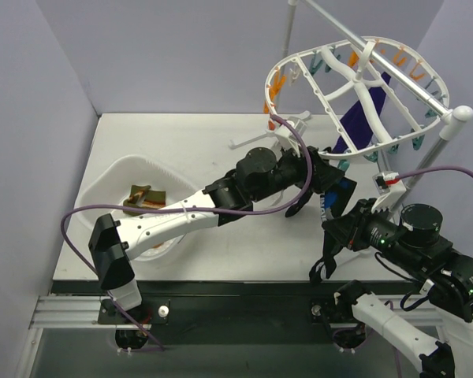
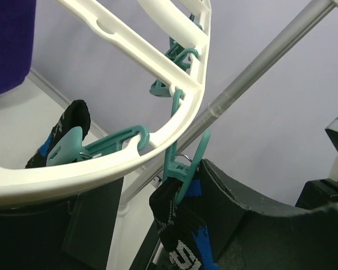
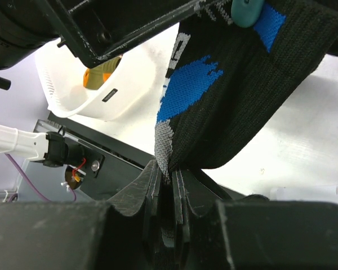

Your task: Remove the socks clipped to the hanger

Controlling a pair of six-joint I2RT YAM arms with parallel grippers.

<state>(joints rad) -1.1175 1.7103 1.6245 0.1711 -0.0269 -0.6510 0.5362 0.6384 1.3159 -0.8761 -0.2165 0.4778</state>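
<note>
Left arm: stretched low from its base at the near edge, across the counter (image 1: 197, 142) toward the far right corner, wrist tipped up under the hanger (image 2: 73, 177).
Left gripper (image 1: 319, 189): spread apart and holding nothing, one finger on each side of the black sock (image 3: 231, 101), just below its teal clip (image 2: 183, 169).
Right arm: folded by the near right corner, forearm pointing left.
Right gripper (image 3: 169, 174): clamped on the black sock partway down.
Hanger: tilted on its pole above the far right corner.
Other socks: a dark purple sock (image 1: 366, 110) hangs through the ring; a brown patterned sock (image 1: 146, 197) lies in the white tub (image 1: 102, 185) by the left edge.
</note>
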